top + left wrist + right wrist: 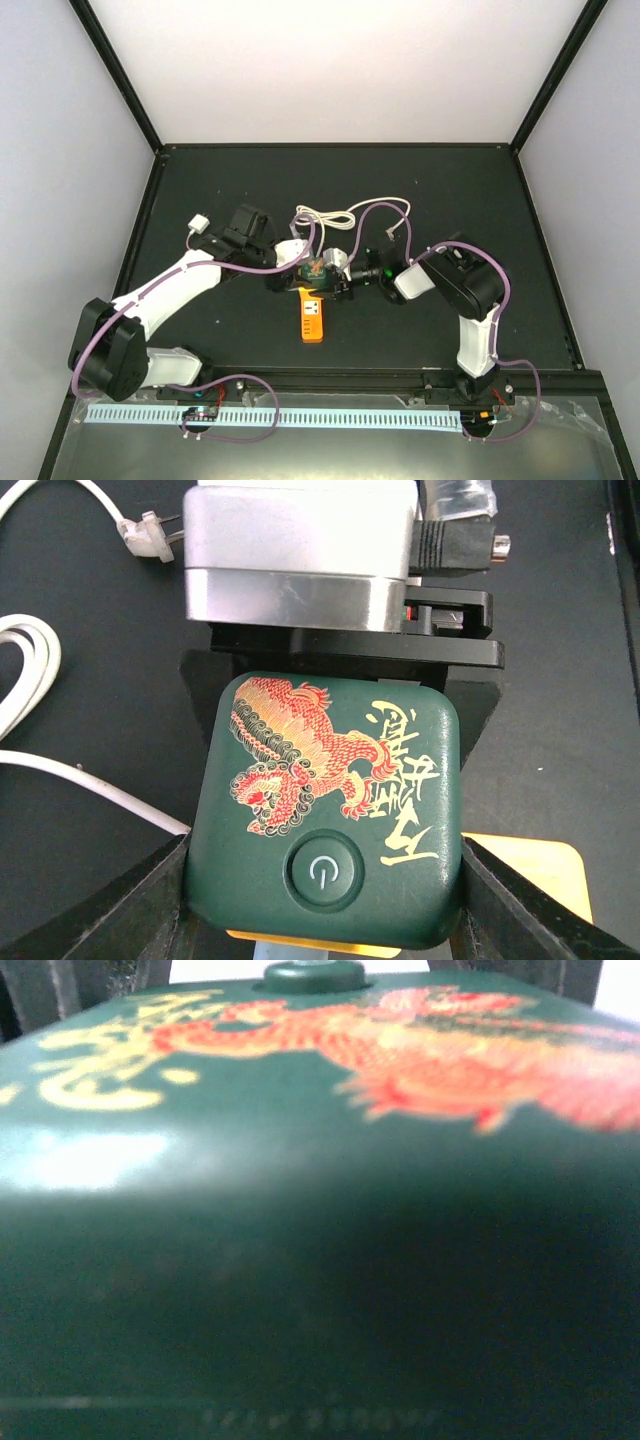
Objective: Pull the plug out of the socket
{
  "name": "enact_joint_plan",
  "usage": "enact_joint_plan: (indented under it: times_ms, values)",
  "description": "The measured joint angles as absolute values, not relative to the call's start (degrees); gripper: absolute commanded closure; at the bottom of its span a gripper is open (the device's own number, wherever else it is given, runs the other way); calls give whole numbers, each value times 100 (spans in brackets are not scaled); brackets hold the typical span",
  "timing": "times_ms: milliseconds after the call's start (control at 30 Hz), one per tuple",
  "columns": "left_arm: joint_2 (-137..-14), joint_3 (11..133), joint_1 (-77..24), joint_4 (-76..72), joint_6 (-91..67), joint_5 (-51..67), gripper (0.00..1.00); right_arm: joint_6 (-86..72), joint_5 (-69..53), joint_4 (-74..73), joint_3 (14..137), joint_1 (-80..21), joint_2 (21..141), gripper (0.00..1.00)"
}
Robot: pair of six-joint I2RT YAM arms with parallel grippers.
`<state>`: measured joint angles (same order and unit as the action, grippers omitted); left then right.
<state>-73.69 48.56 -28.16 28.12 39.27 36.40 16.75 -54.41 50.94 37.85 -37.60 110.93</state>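
Note:
The orange socket lies flat at mid table; a strip of it shows in the left wrist view. A dark green cube with a red dragon sits on the socket's far end and fills the right wrist view. My left gripper is shut on the cube's sides. My right gripper closes on the cube's far end from the right; its fingers press the cube's corners. The white plug lies at the far left, apart from the socket.
The cream-white cord lies coiled behind the grippers. A small two-prong end rests at the back right. A black frame rail runs along the near table edge.

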Motion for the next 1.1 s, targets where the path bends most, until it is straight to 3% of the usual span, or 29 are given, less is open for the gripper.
enact_joint_plan:
  times_ms: [233,567,767,933,1100]
  values:
    - [-7459,4862,-2593,2829,3909,3988,92,1634,-5437,5017,3844,-3780,11096,70]
    - [-7456,4825,-2604,2816,4215,3986,92,1481,-5437,5306,3811,-3787,11212,33]
    - [-7456,4814,-2679,2790,4320,3992,92,1249,-5347,5524,3645,-3767,11279,21]
    - [-7467,4812,-2714,2790,4357,4029,92,1048,-5227,5511,3553,-3726,11356,17]
    - [-7474,4812,-2714,2779,4357,4029,92,943,-5214,5544,3533,-3726,11356,25]
